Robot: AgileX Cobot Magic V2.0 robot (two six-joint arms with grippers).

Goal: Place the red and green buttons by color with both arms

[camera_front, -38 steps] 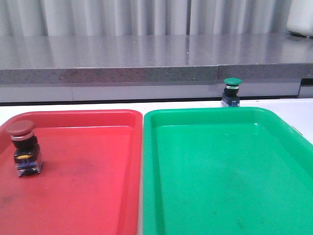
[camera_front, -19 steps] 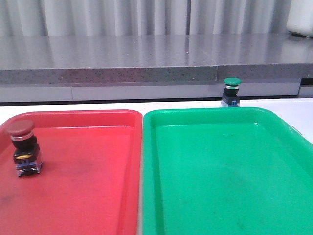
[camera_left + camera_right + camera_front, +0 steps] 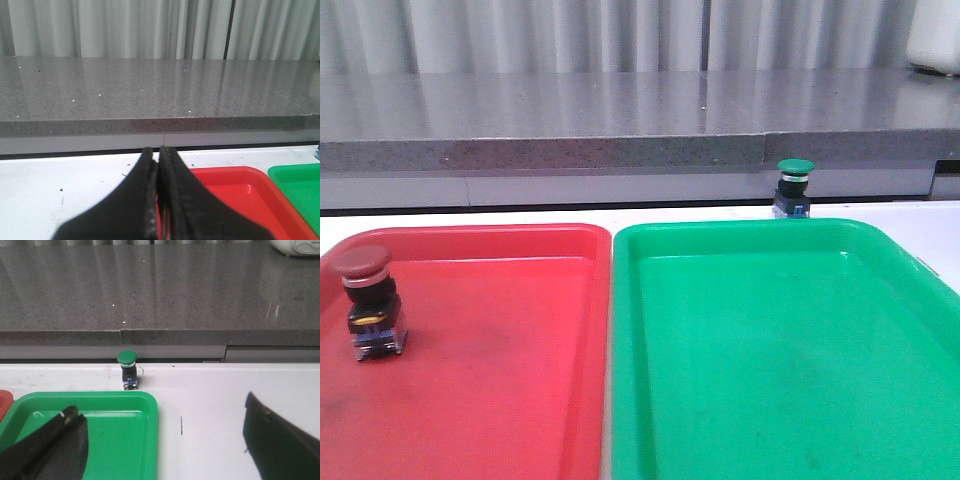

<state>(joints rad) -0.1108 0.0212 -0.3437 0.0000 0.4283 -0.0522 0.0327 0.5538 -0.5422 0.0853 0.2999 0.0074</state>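
The red button (image 3: pixel 367 300) stands upright inside the red tray (image 3: pixel 520 380), near its left side. The green button (image 3: pixel 794 187) stands on the white table just behind the green tray (image 3: pixel 770 340); it also shows in the right wrist view (image 3: pixel 127 369), beyond that tray's far rim (image 3: pixel 100 397). My left gripper (image 3: pixel 159 152) is shut and empty, short of the red button. My right gripper (image 3: pixel 160 412) is wide open and empty, short of the green button. Neither gripper shows in the front view.
A grey stone ledge (image 3: pixel 620 120) runs along the back of the white table (image 3: pixel 470 217), with a curtain behind it. A white object (image 3: pixel 935 35) sits on the ledge at the far right. A short dark mark (image 3: pixel 181 425) lies on the table right of the green tray.
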